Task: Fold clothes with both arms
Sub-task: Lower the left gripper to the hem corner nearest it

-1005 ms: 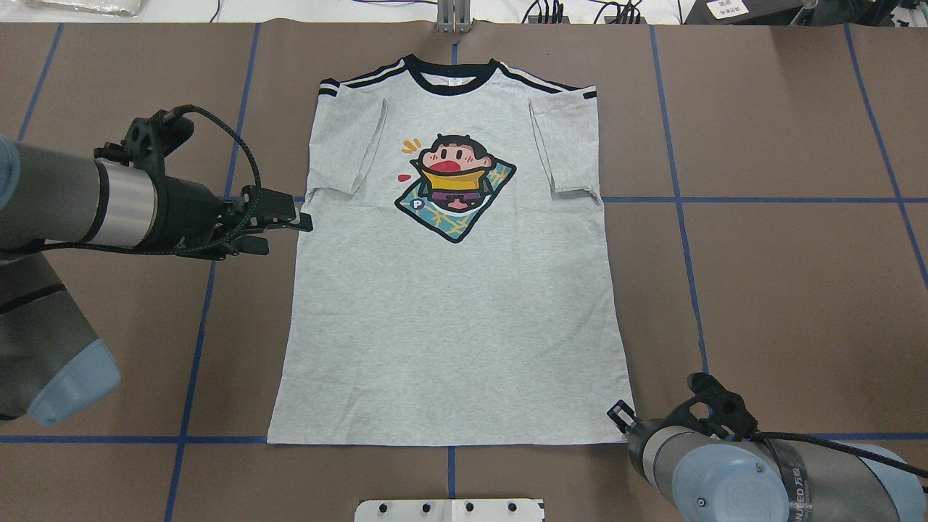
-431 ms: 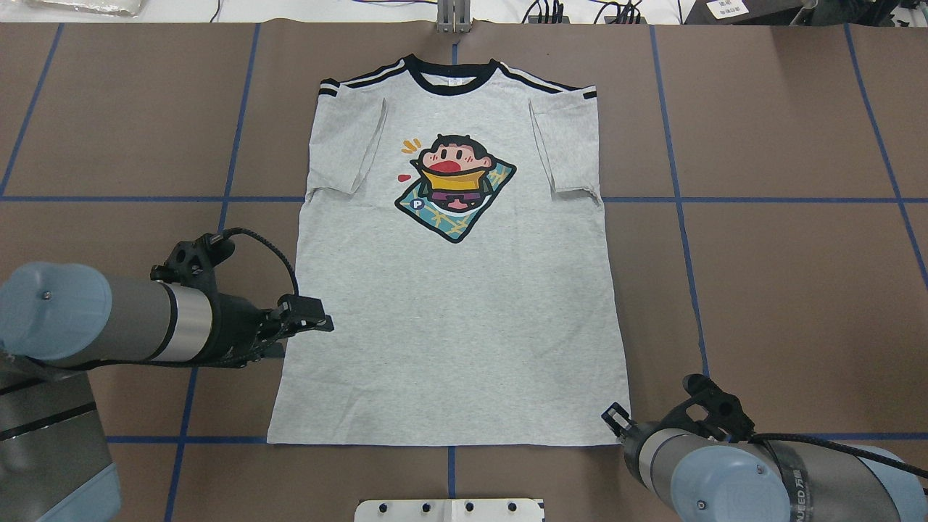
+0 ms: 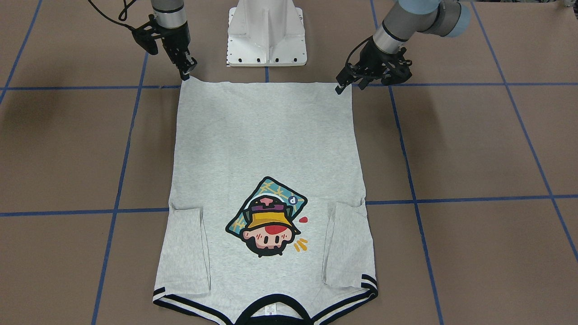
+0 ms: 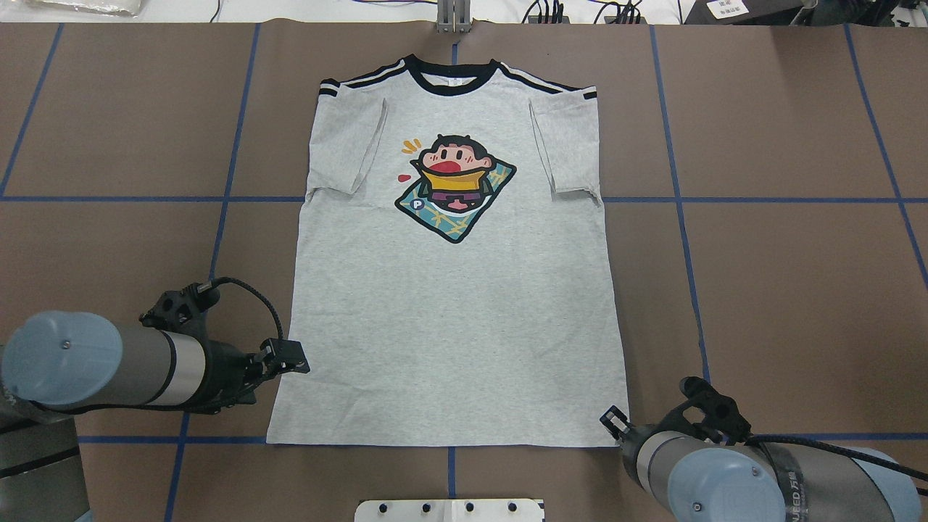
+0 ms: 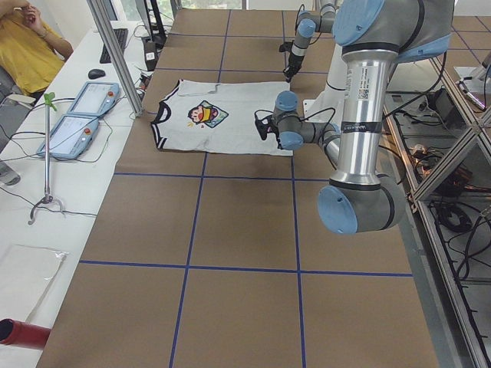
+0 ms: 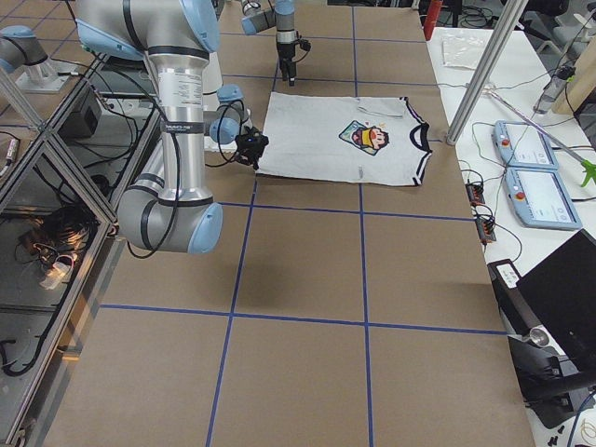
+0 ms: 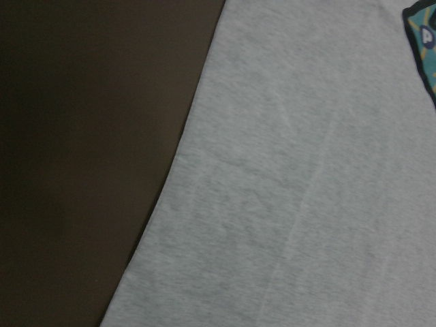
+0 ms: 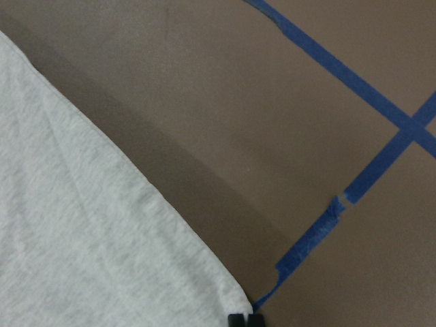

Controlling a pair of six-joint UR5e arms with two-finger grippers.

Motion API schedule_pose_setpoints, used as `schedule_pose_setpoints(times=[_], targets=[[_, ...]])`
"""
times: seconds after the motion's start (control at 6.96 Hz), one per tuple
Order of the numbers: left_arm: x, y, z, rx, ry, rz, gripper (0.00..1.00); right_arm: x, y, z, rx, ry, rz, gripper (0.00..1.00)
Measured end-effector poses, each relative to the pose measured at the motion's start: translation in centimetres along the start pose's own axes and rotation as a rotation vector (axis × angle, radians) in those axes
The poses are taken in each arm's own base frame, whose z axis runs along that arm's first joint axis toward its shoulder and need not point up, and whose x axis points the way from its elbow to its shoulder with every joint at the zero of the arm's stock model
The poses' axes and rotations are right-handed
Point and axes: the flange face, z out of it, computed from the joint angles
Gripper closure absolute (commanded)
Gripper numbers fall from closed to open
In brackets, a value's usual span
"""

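Beside right gripper (image 3: pixel 186 71), T-shirt (image 3: pixel 266 149) hem corner.

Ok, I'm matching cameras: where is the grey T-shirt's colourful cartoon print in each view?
Front-facing: colourful cartoon print lower centre, upside down.
Overhead: print upper centre.
Exterior left: print upper centre.
Exterior right: print upper centre.
Left wrist: print's edge, top-right corner.
Right wrist: not in it.
Shared landmark: black collar.

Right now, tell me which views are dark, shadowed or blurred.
Left wrist view: dim and soft, brown table nearly black beside the light heather-grey T-shirt. Right wrist view: brighter, a shadow band follows the shirt's edge. Front-facing view: faint shadow patch on the table, upper left. Overhead view: even, sharp.
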Motion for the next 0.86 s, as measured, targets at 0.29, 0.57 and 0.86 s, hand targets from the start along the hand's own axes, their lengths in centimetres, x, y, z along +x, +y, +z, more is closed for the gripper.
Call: schedule_pose_setpoints(times=[0.29, 0.57, 0.86], targets=[[0.8, 1.8, 1.6, 0.045, -0.088, -0.025, 0.15, -0.3, 0.7, -0.2, -0.014, -0.009, -0.007, 1.0], [0.9, 2.1, 2.4, 0.067, -0.136, -0.033, 0.2, -0.6, 0.8, -0.5, -0.019, -0.015, -0.006, 1.0], [0.5, 2.7, 2.9, 0.063, -0.155, -0.028, 0.25, -0.7, 0.5, -0.5, -0.013, -0.017, -0.009, 1.0]])
